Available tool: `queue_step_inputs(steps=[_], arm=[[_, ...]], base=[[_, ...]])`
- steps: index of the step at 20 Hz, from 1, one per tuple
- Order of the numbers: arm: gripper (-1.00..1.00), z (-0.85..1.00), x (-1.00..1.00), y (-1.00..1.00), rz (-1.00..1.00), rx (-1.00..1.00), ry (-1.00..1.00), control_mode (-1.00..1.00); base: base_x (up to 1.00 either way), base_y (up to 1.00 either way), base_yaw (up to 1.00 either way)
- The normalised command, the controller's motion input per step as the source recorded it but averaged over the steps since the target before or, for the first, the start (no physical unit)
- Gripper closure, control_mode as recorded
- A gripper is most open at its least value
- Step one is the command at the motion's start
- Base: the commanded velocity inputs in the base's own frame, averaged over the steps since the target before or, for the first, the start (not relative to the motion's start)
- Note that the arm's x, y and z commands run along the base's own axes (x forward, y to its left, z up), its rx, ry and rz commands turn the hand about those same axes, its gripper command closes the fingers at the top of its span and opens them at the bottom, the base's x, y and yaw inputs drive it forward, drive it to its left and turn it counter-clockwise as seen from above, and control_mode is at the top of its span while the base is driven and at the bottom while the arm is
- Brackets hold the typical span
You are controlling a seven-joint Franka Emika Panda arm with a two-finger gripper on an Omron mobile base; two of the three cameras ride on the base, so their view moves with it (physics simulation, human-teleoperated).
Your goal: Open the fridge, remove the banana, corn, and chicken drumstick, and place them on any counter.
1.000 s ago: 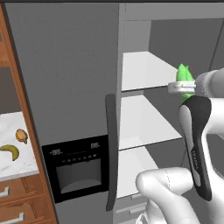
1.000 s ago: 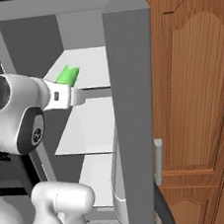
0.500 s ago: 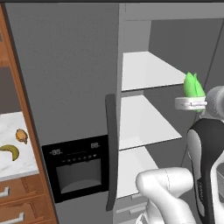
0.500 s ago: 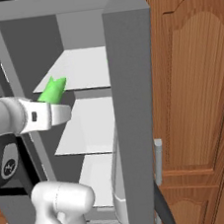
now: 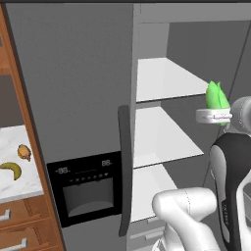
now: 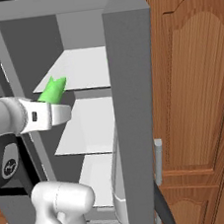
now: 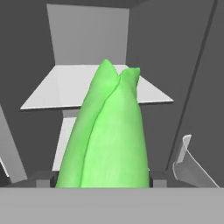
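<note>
Hand view: corn (image 7: 109, 135) between jaws, fridge (image 7: 94, 89) shelves bare.

1. Fridge (image 5: 88, 88): one, with two doors; one door stands open and one is shut.
2. Dark vertical door handles (image 5: 124, 166): one seen clearly on the shut door; a second shows at the edge of the open door (image 6: 133, 106).
3. White shelves (image 5: 166, 81) inside: three counted, one above another.
4. Dispenser panel (image 5: 88, 188): one, black, with two small digital readouts.
5. Corn (image 7: 107, 135): one green ear.
6. Banana (image 5: 12, 169): one, on the counter (image 5: 19, 188).
7. Drumstick (image 5: 24, 152): one, just beside the banana.
8. End effector (image 6: 54, 111): one.
9. Drawer handles (image 5: 14, 243) under the counter: two visible.
</note>
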Motion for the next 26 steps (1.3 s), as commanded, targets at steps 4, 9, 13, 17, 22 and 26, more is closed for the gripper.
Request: queue_step_inputs(steps=[4, 9, 13, 17, 22, 26], arm=[[1.00, 0.00, 0.00, 0.00, 0.00, 0.00, 0.00, 1.00], [1.00, 0.00, 0.00, 0.00, 0.00, 0.00, 0.00, 1.00], [1.00, 0.00, 0.00, 0.00, 0.00, 0.00, 0.00, 1.00], [1.00, 0.00, 0.00, 0.00, 0.00, 0.00, 0.00, 1.00], [1.00, 0.00, 0.00, 0.00, 0.00, 0.00, 0.00, 1.00], [1.00, 0.00, 0.00, 0.00, 0.00, 0.00, 0.00, 1.00]], base=[[-0.23, 0.16, 0.01], [-0.52, 0.33, 0.04], [-0.30, 0.43, 0.09], [-0.15, 0.61, 0.13], [-0.08, 0.90, 0.14], [-0.05, 1.00, 0.15]])
